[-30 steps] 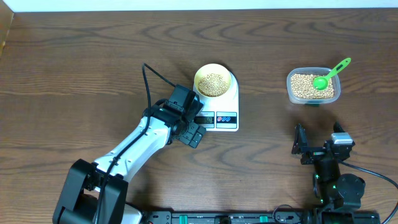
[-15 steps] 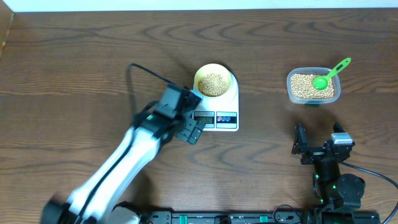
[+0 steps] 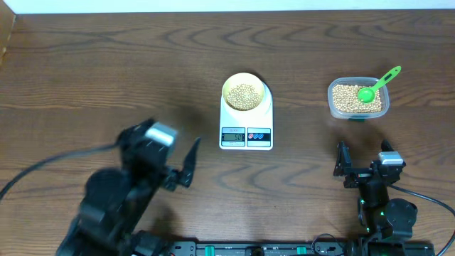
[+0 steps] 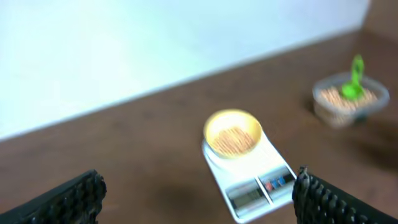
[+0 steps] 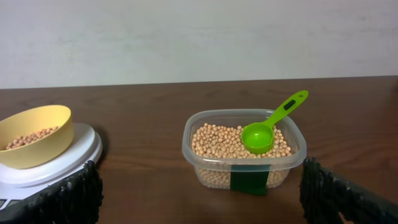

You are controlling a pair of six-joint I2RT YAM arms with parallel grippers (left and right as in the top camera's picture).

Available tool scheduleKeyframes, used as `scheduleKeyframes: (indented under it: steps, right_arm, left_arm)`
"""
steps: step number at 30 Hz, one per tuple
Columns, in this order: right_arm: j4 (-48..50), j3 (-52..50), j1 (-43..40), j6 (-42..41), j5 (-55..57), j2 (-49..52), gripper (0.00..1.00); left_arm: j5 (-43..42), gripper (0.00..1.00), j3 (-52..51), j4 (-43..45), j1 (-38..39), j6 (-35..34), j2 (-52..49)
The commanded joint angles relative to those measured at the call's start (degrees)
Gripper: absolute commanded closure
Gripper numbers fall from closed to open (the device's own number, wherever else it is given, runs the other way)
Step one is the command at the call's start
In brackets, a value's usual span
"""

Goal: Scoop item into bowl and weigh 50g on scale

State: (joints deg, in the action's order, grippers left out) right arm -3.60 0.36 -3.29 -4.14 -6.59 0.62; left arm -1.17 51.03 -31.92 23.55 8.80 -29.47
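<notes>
Overhead: the white scale [image 3: 266,121] sits mid-table. The yellow bowl [image 3: 226,92] stands on its platform with beans [image 3: 245,94] heaped inside. A clear tub [image 3: 330,99] of more beans stands toward the right edge, with a green scoop [image 3: 375,85] resting in it. The left tool [image 3: 183,165], blurred, hangs near the front edge, spread wide and empty. The right tool [image 3: 364,158], in front of the tub, also gapes, gripping nothing.

Left wrist: the view is blurred, with the fingers far apart and the scale and bowl ahead between them.

Right wrist: the fingers are wide apart, the tub is straight ahead, and the bowl is at left.

L tool [image 3: 183,165] pulled back from scale [image 3: 246,123] toward front-left (blurred, jaws apart).
</notes>
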Motion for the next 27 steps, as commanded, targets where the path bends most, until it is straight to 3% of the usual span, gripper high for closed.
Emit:
scheduleKeyframes:
  steps: [1,7,12,19,27]
  right_arm:
    - [-0.2,0.0,0.3,-0.5,0.2,-0.3,0.01]
    - [-0.2,0.0,0.3,-0.5,0.2,-0.3,0.01]
    - [-0.2,0.0,0.3,-0.5,0.2,-0.3,0.01]
    - [-0.2,0.0,0.3,-0.5,0.2,-0.3,0.01]
    - [-0.2,0.0,0.3,-0.5,0.2,-0.3,0.01]
  left_arm:
    - [4.9,0.02,-0.2,-0.6,-1.1,-0.9,4.2]
    - [4.9,0.02,-1.9,0.4,-1.2,-0.9,13.0]
    - [4.9,0.02,-11.0,4.5,-1.4,-0.9,20.6]
    - [4.9,0.02,-26.6,18.7,-3.7,-0.9,29.0]
    - [4.9,0.02,-39.4,37.9,-4.2,-0.9,29.4]
